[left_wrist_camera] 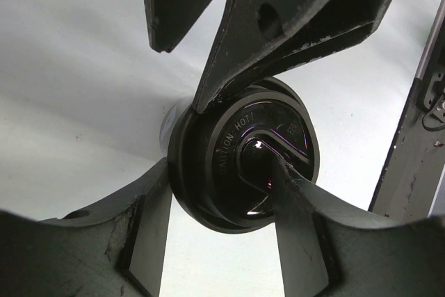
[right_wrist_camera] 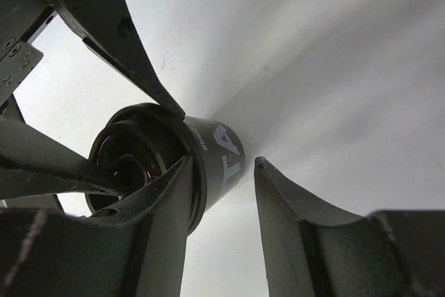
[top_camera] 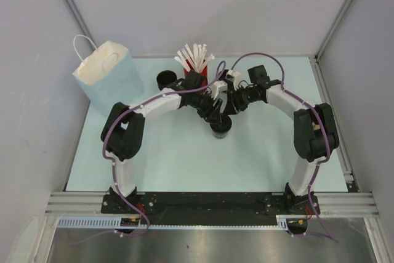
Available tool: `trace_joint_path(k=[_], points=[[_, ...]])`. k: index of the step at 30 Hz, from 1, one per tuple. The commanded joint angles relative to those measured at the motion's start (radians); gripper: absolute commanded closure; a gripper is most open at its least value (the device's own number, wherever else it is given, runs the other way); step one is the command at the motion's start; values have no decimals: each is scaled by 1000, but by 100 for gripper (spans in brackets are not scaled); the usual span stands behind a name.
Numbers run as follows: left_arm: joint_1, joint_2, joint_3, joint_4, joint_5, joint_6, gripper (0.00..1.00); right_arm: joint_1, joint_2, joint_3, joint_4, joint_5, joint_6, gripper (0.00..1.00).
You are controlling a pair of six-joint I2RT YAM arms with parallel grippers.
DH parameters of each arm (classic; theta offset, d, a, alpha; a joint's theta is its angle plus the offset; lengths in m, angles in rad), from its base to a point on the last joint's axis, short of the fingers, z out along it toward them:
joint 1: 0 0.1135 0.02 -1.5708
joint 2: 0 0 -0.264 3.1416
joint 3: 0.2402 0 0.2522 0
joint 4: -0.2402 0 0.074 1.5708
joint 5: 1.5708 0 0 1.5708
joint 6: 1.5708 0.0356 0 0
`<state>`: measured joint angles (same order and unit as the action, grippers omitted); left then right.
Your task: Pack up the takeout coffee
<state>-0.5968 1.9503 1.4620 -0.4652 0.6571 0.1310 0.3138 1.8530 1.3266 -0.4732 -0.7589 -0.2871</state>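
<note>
The takeout coffee (top_camera: 221, 130), a black cup with a black "CAUTION HOT" lid (left_wrist_camera: 229, 137), stands on the pale table near its middle. Both arms meet above it. My left gripper (left_wrist_camera: 220, 163) has one finger against the lid's outer rim and the other fingertip (left_wrist_camera: 278, 172) down in the lid's recess, with part of the lid pinched between them. My right gripper (right_wrist_camera: 221, 161) stands open. Its left finger (right_wrist_camera: 170, 193) touches the lid's edge and its right finger (right_wrist_camera: 278, 199) hangs free beside the cup wall (right_wrist_camera: 226, 158).
A second black cup (top_camera: 165, 80) and a red cup of white sticks (top_camera: 196, 69) stand behind the arms. A light blue paper bag (top_camera: 109, 78) with white handles stands at the back left. White walls close in the table on three sides.
</note>
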Motion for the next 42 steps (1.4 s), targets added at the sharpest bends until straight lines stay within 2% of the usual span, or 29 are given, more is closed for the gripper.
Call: trace_joint_path(k=[1, 15, 20, 29, 38, 42], points=[[5, 105, -52, -132, -349, 179, 54, 25, 40, -73, -127, 141, -41, 54], [-1, 125, -48, -135, -353, 168, 56, -81, -17, 14, -171, -86, -6, 47], [-1, 128, -48, -132, -361, 168, 56, -107, -32, 22, -179, -105, -9, 47], [-1, 137, -51, -122, -358, 162, 57, -120, -26, 17, -300, -168, -81, 47], [-1, 137, -52, -119, -355, 160, 57, -91, -34, 11, -281, -169, -49, 47], [-1, 141, -48, -119, -347, 156, 57, -74, -34, -16, -248, -119, -35, 47]])
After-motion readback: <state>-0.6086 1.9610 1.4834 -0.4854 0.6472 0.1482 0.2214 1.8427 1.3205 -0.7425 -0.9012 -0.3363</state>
